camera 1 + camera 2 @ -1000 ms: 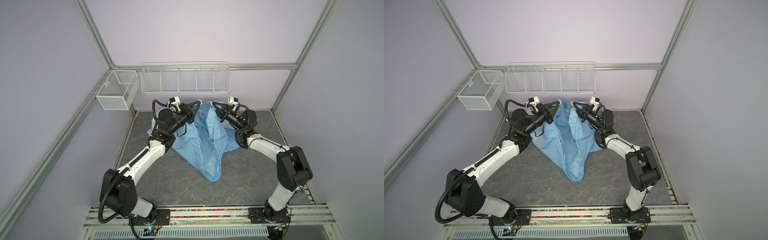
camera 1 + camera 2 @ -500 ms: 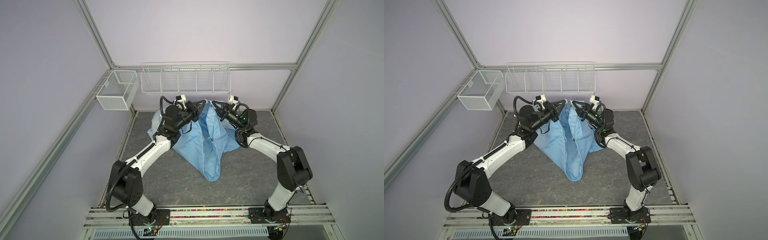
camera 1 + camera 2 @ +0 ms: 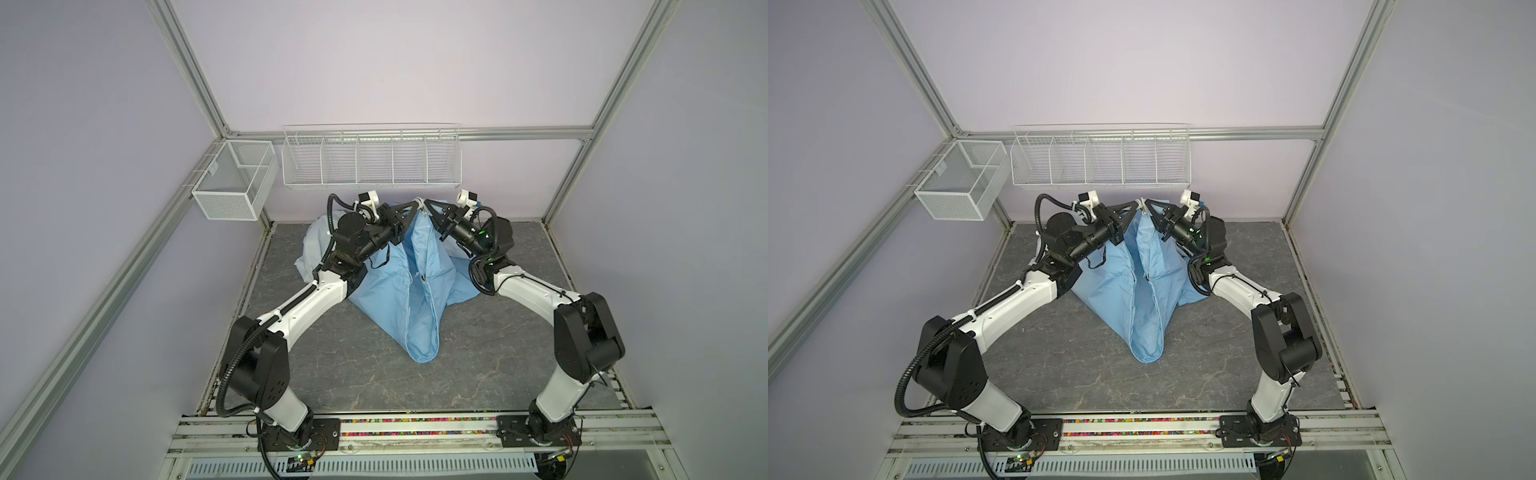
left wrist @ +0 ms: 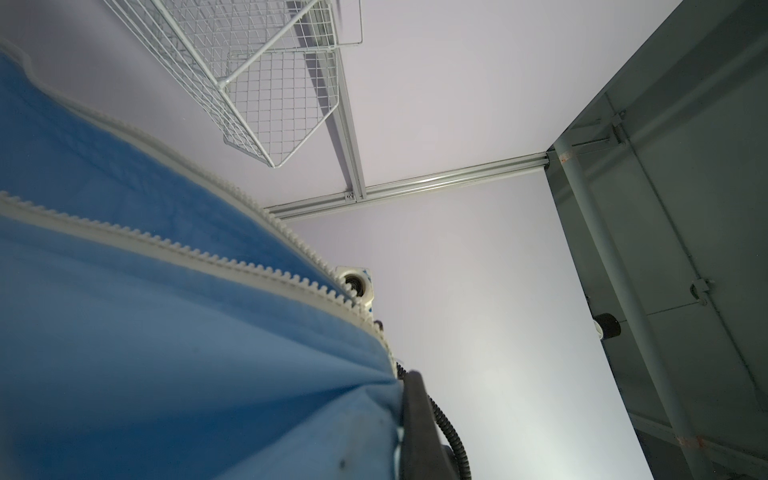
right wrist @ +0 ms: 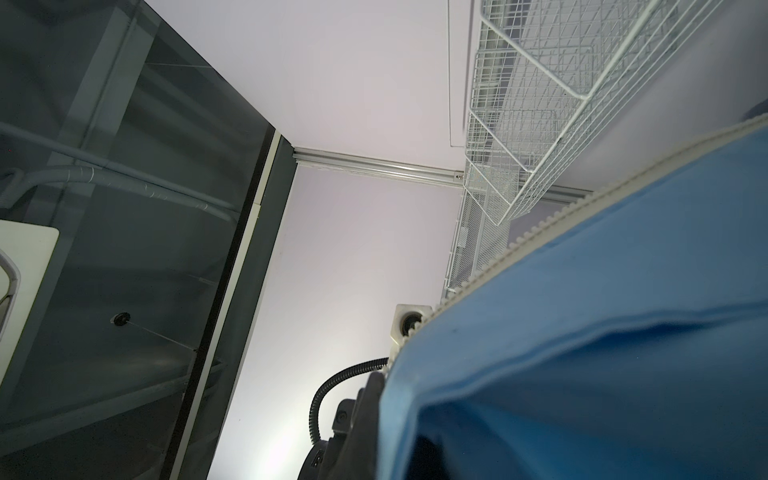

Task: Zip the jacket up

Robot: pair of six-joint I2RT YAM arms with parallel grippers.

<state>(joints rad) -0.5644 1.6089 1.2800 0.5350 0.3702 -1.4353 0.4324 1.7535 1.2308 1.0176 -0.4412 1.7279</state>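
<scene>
Here, both arms hold the jacket (image 3: pixel 415 291) up by its top edge at the back of the grey table (image 3: pixel 332 374), just below the long wire rack (image 3: pixel 370 158) on the rear wall. The left gripper (image 3: pixel 414 203) and the right gripper (image 3: pixel 427 203) meet almost tip to tip at the middle. Each is clenched on a pinch of blue cloth at the highest point of the garment.

From that peak the jacket hangs like a tent and spreads down onto the table. Its lowest corner points toward the near edge, between the 2 arm bases. A paler part (image 3: pixel 311 245) lies bunched on the table behind the left arm, and another blue fold rests under the right arm.

In both top views the front gapes open, and the white zipper (image 3: pixel 1133 307) lines the 2 edges of the gap down to the low corner. In the left wrist view, 2 rows of white zipper teeth (image 4: pixel 208 257) run apart across the blue cloth, drawing together toward the far end. In the right wrist view, 1 toothed edge (image 5: pixel 540 232) crosses the picture above the cloth. A small mesh basket (image 3: pixel 232 183) hangs on the left rail, well apart from the jacket.
</scene>
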